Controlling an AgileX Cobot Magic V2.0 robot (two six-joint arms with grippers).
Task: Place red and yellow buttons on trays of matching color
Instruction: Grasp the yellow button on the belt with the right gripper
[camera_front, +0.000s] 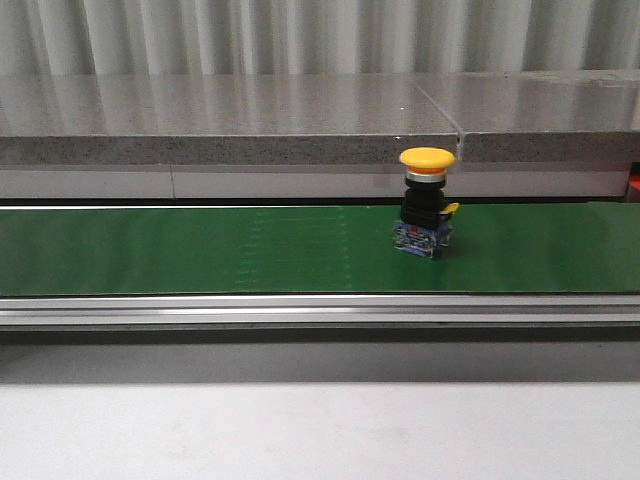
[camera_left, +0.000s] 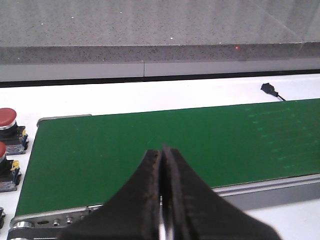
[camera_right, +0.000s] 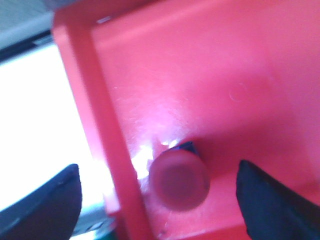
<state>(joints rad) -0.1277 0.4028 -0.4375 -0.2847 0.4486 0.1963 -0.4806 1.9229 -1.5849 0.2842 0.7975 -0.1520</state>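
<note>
A yellow button (camera_front: 427, 201) stands upright on the green belt (camera_front: 200, 250) in the front view, right of centre. Two red buttons (camera_left: 7, 131) sit just off the belt's end in the left wrist view. My left gripper (camera_left: 162, 152) is shut and empty, hovering over the belt's near edge. In the right wrist view a red button (camera_right: 179, 180) rests inside the red tray (camera_right: 225, 85), between the spread fingers of my open right gripper (camera_right: 160, 195), which touch nothing. No yellow tray shows.
A grey stone ledge (camera_front: 250, 120) runs behind the belt. A metal rail (camera_front: 300, 310) borders its front. A small black sensor (camera_left: 270, 89) lies on the white surface beyond the belt. The red tray's wall (camera_right: 95, 125) stands between the right gripper's fingers.
</note>
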